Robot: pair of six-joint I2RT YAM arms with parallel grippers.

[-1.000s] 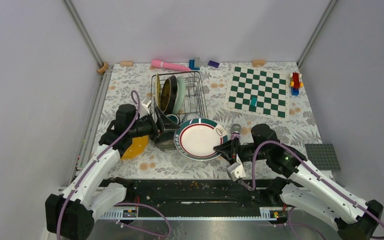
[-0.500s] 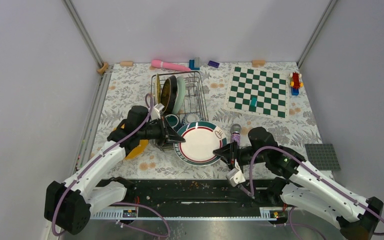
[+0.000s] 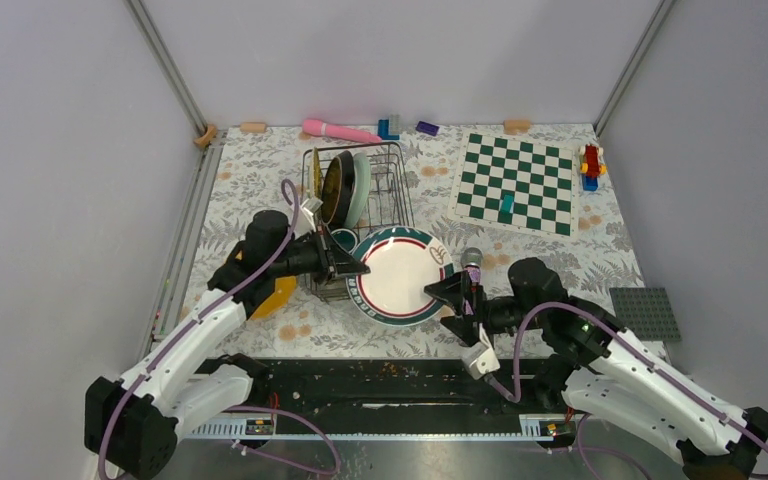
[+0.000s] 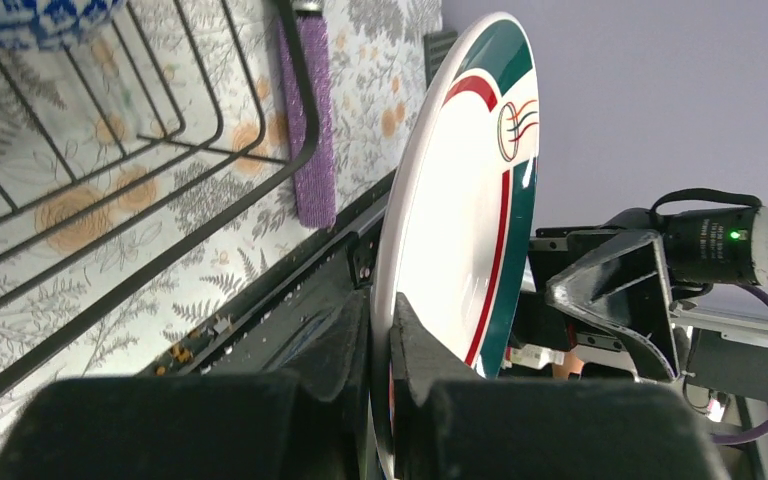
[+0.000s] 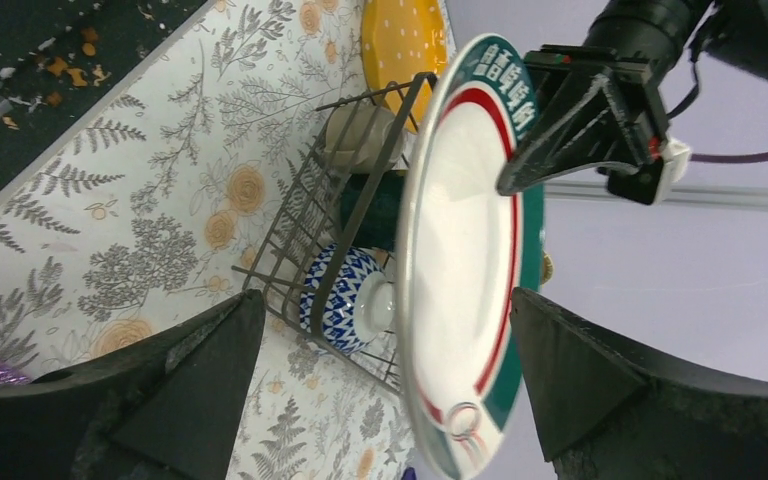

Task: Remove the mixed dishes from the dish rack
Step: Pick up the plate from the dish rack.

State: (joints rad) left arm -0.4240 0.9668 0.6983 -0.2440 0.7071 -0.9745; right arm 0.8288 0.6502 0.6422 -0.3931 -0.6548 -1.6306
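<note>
A white plate with a green-red rim (image 3: pixel 400 277) is held tilted in the air in front of the black wire dish rack (image 3: pixel 392 180). My left gripper (image 3: pixel 356 270) is shut on the plate's left rim; the left wrist view shows both pads pinching the plate (image 4: pixel 460 200) at the gripper (image 4: pixel 385 335). My right gripper (image 3: pixel 448 305) is open at the plate's right edge, its fingers wide on either side of the plate (image 5: pixel 460 250) without touching it. The rack holds upright yellow (image 3: pixel 316 180), dark (image 3: pixel 337 186) and pale green (image 3: pixel 361 188) plates, a teal mug (image 3: pixel 344 238), a patterned bowl (image 5: pixel 345 300) and a small cup (image 5: pixel 360 135).
A yellow plate (image 3: pixel 274 296) lies on the table left of the rack, under the left arm. A glittery purple cylinder (image 3: pixel 472 263) lies by the right gripper. The checkered board (image 3: pixel 518 183) is at back right, a grey baseplate (image 3: pixel 645 312) at right, and a pink object (image 3: pixel 340 131) behind the rack.
The left gripper moved right and shut on the plate's left rim. The right gripper let go of the plate's right edge and opened wide. The plate shifted slightly up and left.
</note>
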